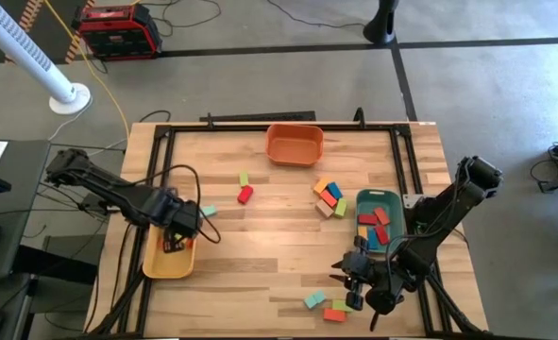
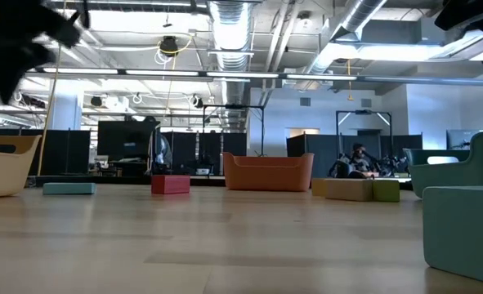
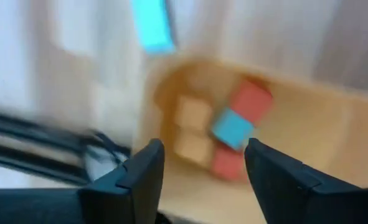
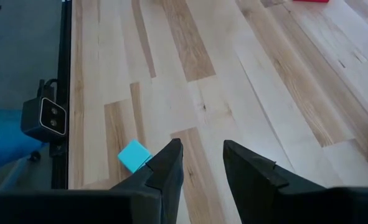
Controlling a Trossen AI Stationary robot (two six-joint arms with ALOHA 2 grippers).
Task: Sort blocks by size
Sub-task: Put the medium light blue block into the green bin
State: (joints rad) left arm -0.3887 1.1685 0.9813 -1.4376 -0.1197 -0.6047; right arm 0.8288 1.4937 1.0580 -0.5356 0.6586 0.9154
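At the left of the high view my left end effector [image 1: 177, 238] hangs directly over the yellow tray [image 1: 168, 261] at the bench's left edge. In the left wrist view its fingers [image 3: 147, 171] stand parted with nothing between them, and the tray below holds small blocks [image 3: 232, 130]: two tan, two red and one blue, lying loose and touching. I judge the fingers are spread above the tray because a block has just been let go there; this tray seems to be the place for the small cubes. A light blue block [image 1: 209, 212] lies on the bench [image 1: 260, 255] just beside that arm. Toward the middle, a green block [image 1: 244, 178] and a red block [image 1: 245, 195] lie near each other, with the orange tray [image 1: 294, 144] at the upper centre, contents not visible. Right of centre a mixed cluster [image 1: 329, 196] sits just beside the green tray [image 1: 388, 200], which already holds several blocks. At the lower right my right end effector [image 1: 354, 283] is well above the bench, fingers nearly shut and holding nothing; the right wrist view shows a blue cube [image 4: 134, 155] just beside them, probably its next pick. More blocks [image 1: 326, 306] lie near it, unsorted.
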